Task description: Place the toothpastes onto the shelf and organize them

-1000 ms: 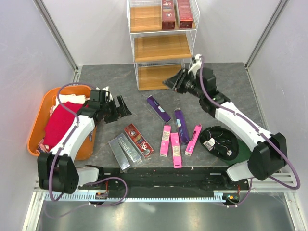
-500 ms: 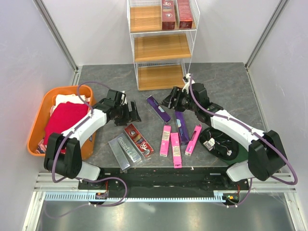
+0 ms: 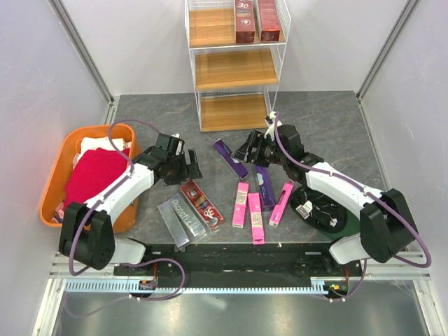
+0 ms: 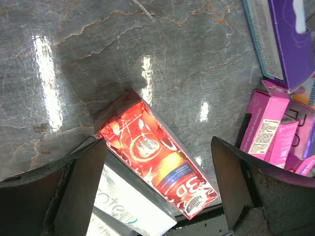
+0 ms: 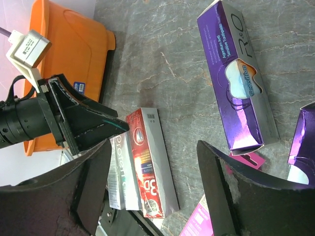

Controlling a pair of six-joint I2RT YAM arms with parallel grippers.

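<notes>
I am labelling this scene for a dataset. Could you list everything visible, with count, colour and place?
table: 1, grey
shelf: 1, white wire, wooden tiers, far edge
shelved toothpastes: 2, red, top tier
red toothpaste: 1, lying front left
silver-grey toothpaste: 1, beside it
purple toothpastes: 2, lying mid-table
pink toothpastes: 3, lying near front
orange tub: 1, left side
red cloth: 1, inside tub
black round object: 1, front right
left gripper: open, over red toothpaste
right gripper: open, near purple toothpastes
</notes>
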